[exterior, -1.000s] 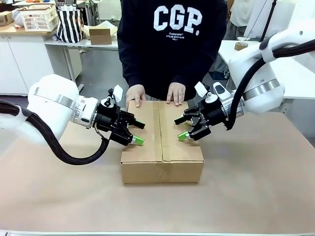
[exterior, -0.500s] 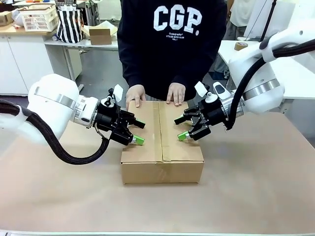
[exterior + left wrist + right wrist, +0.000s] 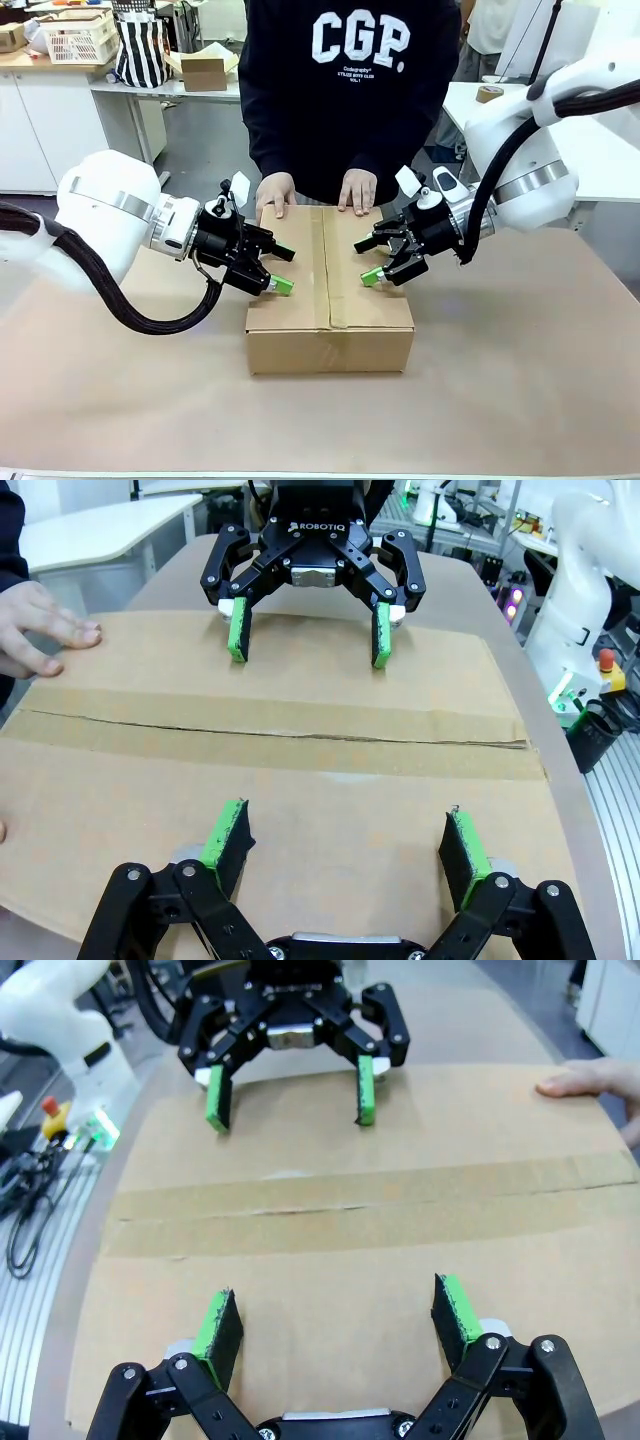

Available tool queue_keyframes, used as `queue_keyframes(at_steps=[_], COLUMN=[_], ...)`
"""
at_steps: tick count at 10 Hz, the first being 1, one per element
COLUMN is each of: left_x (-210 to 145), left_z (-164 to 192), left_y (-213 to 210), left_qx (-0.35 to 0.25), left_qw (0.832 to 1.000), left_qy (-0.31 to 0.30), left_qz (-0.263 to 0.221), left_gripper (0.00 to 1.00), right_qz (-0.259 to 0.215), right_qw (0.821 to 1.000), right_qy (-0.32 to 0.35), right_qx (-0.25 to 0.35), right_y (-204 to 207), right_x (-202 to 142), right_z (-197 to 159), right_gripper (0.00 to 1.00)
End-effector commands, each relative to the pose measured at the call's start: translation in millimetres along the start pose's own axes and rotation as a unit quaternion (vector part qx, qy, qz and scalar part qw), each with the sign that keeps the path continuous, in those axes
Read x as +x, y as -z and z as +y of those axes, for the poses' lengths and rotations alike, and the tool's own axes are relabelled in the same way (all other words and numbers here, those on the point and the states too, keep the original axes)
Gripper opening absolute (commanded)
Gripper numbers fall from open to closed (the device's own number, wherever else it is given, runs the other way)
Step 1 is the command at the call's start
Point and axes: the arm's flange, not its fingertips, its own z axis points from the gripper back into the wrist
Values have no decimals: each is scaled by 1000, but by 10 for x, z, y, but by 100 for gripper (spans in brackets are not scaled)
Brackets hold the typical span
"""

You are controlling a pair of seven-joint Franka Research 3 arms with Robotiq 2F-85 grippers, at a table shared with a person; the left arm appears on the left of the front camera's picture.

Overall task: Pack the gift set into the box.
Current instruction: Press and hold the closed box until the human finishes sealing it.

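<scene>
Box (image 3: 330,290): shut, flaps folded flat to a centre seam (image 3: 327,270); sits mid-worktop (image 3: 520,350).
Step, as judged: contents packed, closing in hand.
Left gripper (image 3: 283,270): above the box's left flap, fingers spread wide, grasping nothing; arm reaches in low. Contact with the flap unclear.
Right gripper (image 3: 366,261): above the right flap, facing its twin across the seam, fingers likewise released and empty.
Person: a hand (image 3: 275,193) at the box's far left corner, a second hand (image 3: 357,189) right of the seam, both flat.
Next move, as judged: pressing or sealing the flaps, clear of those hands.
</scene>
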Motion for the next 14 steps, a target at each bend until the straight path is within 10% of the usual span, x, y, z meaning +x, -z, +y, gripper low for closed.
queue_keyframes(at_steps=[1,14], left_x=[-22,-22], left_z=[-6,-6], left_y=[-1,-1], left_qx=[-1,-1], left_qw=[1000,1000], left_qy=[-3,-3], left_qz=[0,0], left_gripper=[100,100], right_qz=[1,1], right_qw=[1000,1000], right_qy=[0,0], right_qx=[0,0], right_y=[4,4], right_x=[-3,-3], right_z=[5,5], right_gripper=[100,100])
